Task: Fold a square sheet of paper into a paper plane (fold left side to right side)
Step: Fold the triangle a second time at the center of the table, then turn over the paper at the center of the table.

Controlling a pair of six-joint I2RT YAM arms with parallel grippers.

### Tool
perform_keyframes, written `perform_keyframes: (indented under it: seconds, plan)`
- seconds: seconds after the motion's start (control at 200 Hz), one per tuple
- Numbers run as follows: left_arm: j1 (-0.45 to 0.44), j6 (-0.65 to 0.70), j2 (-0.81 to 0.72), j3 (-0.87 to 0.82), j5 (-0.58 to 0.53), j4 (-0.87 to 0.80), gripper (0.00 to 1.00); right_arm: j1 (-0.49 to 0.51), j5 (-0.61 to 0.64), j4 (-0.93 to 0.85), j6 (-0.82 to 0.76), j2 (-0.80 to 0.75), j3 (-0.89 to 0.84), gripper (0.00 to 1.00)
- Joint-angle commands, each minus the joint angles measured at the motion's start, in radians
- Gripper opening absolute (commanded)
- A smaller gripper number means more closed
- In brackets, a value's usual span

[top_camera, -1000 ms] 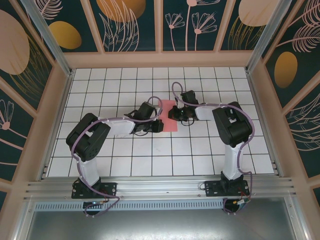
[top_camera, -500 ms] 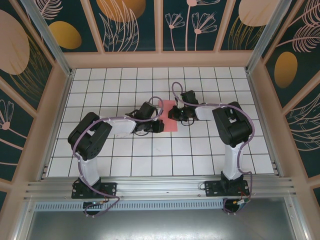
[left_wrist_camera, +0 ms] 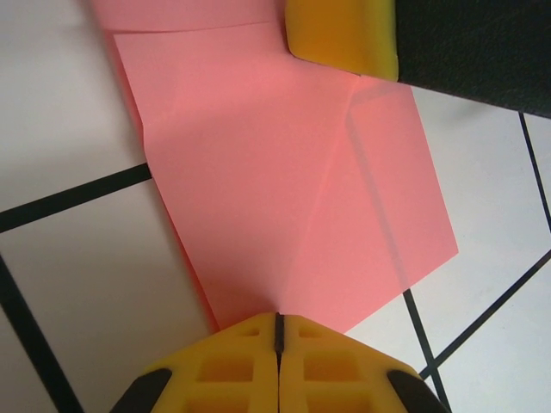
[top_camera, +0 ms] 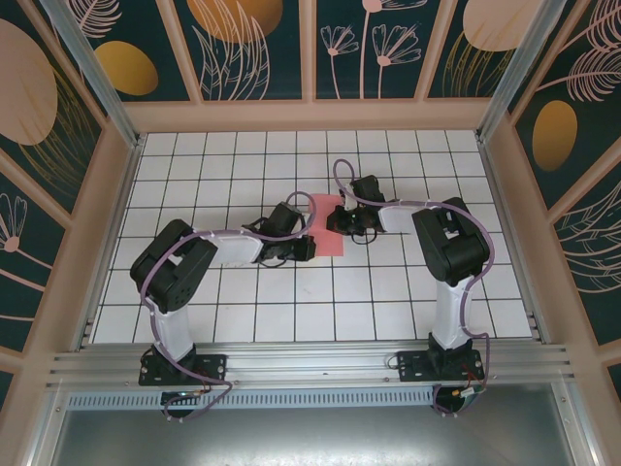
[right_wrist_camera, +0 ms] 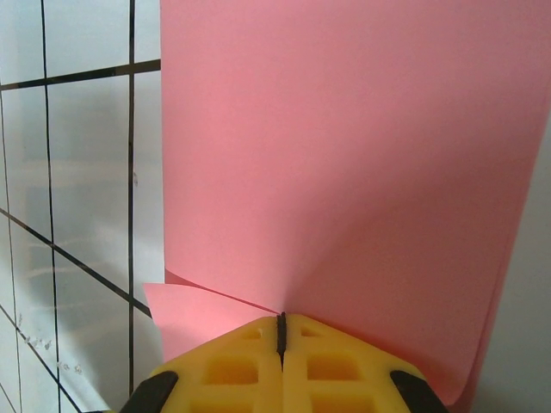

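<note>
The red sheet of paper (top_camera: 327, 233) is lying partly folded near the middle of the gridded table (top_camera: 252, 301), between the two arms. The left gripper (top_camera: 310, 248) is pinching the sheet's near left edge, its jaws pressed together on the paper (left_wrist_camera: 284, 172). The right gripper (top_camera: 337, 221) is at the middle of the sheet with its jaws closed tight, and the paper (right_wrist_camera: 344, 155) is curving up from its fingertips (right_wrist_camera: 250, 361).

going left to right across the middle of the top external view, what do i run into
left arm → left tool → square sheet of paper → right tool → right arm
</note>
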Motion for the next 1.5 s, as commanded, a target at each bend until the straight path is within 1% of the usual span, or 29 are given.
perform_keyframes:
  seconds: [0.0, 0.22, 0.375, 0.515, 0.55, 0.575, 0.626, 0.701, 0.726, 0.751, 0.796, 0.846, 0.941, 1.011, 1.091, 1.146, 1.256, 1.321, 1.401, 1.441, 1.496]
  plan:
    - [0.003, -0.015, -0.016, -0.065, -0.042, -0.089, 0.08, -0.011, 0.061, -0.087, -0.027, 0.039, 0.002, 0.0]
    - [0.003, -0.059, -0.052, -0.16, -0.05, -0.037, 0.07, -0.031, 0.033, -0.043, -0.026, 0.031, -0.032, 0.0]
    - [0.004, -0.075, -0.073, -0.213, -0.048, -0.013, 0.05, -0.054, -0.042, 0.032, -0.008, 0.031, -0.087, 0.0]
    - [0.005, -0.063, -0.141, -0.218, -0.058, -0.021, 0.06, -0.071, -0.1, 0.078, -0.01, 0.024, -0.116, 0.0]
    - [0.005, -0.06, -0.155, -0.213, -0.062, -0.024, 0.08, -0.077, -0.12, 0.104, -0.005, 0.018, -0.127, 0.0]
    - [0.005, -0.059, -0.196, -0.208, -0.069, -0.026, 0.1, -0.081, -0.135, 0.126, 0.0, 0.011, -0.131, 0.0]
    - [0.008, -0.054, -0.23, -0.191, -0.071, -0.031, 0.17, -0.086, -0.165, 0.17, 0.012, -0.003, -0.139, 0.0]
    - [0.023, -0.04, -0.265, -0.157, -0.072, -0.049, 0.26, -0.089, -0.192, 0.214, 0.018, -0.03, -0.13, 0.0]
    - [0.032, -0.039, -0.272, -0.145, -0.069, -0.048, 0.31, -0.089, -0.194, 0.226, 0.019, -0.044, -0.129, 0.0]
    - [0.043, -0.04, -0.276, -0.137, -0.061, -0.044, 0.34, -0.089, -0.194, 0.235, 0.018, -0.058, -0.127, 0.0]
    - [0.061, -0.041, -0.278, -0.12, -0.029, -0.027, 0.37, -0.09, -0.198, 0.25, 0.014, -0.084, -0.125, 0.05]
    - [0.077, -0.042, -0.267, -0.098, 0.008, -0.003, 0.46, -0.094, -0.193, 0.256, 0.005, -0.116, -0.123, 0.11]
    - [0.087, -0.01, -0.206, -0.017, 0.041, -0.003, 0.52, -0.1, -0.15, 0.235, -0.016, -0.182, -0.137, 0.24]
    - [0.088, 0.012, -0.145, 0.049, 0.052, -0.014, 0.54, -0.105, -0.092, 0.191, -0.04, -0.235, -0.159, 0.33]
    - [0.088, 0.009, -0.086, 0.085, 0.059, 0.012, 0.56, -0.11, -0.035, 0.163, -0.056, -0.302, -0.21, 0.44]
    - [0.088, 0.009, -0.049, 0.111, 0.052, 0.02, 0.57, -0.118, -0.021, 0.151, -0.052, -0.342, -0.244, 0.52]
    - [0.087, 0.019, 0.021, 0.177, 0.011, -0.027, 0.6, -0.147, -0.036, 0.132, -0.04, -0.439, -0.306, 0.67]
    - [0.088, 0.016, 0.042, 0.182, 0.025, -0.001, 0.6, -0.154, -0.044, 0.13, -0.04, -0.492, -0.34, 0.75]
    - [0.087, 0.003, 0.068, 0.188, 0.079, 0.046, 0.58, -0.16, -0.074, 0.127, -0.039, -0.532, -0.368, 0.81]
    - [0.087, -0.003, 0.081, 0.191, 0.09, 0.057, 0.54, -0.163, -0.094, 0.132, -0.034, -0.54, -0.378, 0.81]
    - [0.087, 0.001, 0.091, 0.2, 0.081, 0.05, 0.46, -0.163, -0.125, 0.14, -0.026, -0.535, -0.389, 0.81]
